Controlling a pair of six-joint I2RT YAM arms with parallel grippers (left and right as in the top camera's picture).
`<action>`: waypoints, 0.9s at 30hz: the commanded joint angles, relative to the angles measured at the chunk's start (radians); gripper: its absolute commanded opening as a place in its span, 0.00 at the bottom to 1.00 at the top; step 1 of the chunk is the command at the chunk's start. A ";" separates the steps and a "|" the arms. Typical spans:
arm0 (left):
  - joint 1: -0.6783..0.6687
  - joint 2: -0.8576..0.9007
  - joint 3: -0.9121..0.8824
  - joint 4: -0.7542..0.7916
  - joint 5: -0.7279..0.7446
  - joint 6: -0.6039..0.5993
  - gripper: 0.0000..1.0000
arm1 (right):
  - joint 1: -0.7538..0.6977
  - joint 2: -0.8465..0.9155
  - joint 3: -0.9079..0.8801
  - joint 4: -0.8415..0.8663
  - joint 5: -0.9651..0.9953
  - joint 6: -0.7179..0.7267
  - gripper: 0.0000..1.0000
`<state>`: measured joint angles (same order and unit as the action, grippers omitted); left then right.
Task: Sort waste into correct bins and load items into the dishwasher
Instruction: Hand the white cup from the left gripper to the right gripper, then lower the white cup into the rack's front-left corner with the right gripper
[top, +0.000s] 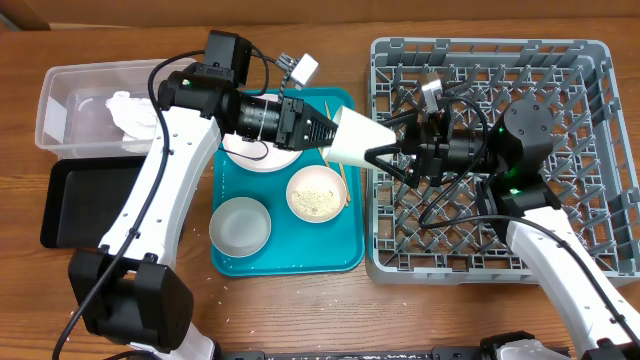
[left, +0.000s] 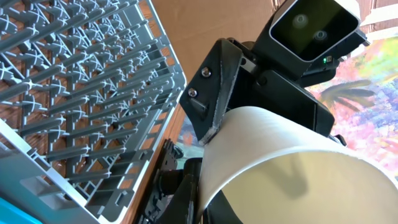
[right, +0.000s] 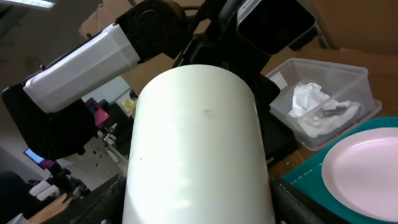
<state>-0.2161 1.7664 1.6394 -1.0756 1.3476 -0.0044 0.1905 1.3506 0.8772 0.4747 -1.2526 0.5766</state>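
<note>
1. white cup fills the near view, held in mid-air at the 9 o'clock edge of the dish rack.
2. left gripper is clamped on its wide end.
3. right gripper straddles the narrow end, jaws spread; firm contact cannot be told.
4. long axis runs 10 to 4 o'clock, narrow end rackward; right arm nearer.

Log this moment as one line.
white cup: midair, beside rack | left gripper: shut on cup | right gripper: around cup, grip unclear
</note>
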 joint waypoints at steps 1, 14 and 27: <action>-0.008 0.001 0.019 0.003 0.032 -0.003 0.04 | 0.016 0.004 0.014 0.029 0.010 0.004 0.64; 0.008 0.001 0.019 0.010 -0.080 -0.003 0.59 | -0.050 0.003 0.014 0.030 0.019 0.005 0.49; 0.179 0.001 0.019 0.155 -0.609 -0.073 0.70 | -0.215 -0.064 0.014 -0.330 0.094 -0.006 0.48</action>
<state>-0.0460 1.7664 1.6421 -0.9508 1.0031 -0.0334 -0.0479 1.3457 0.8772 0.1959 -1.2140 0.5812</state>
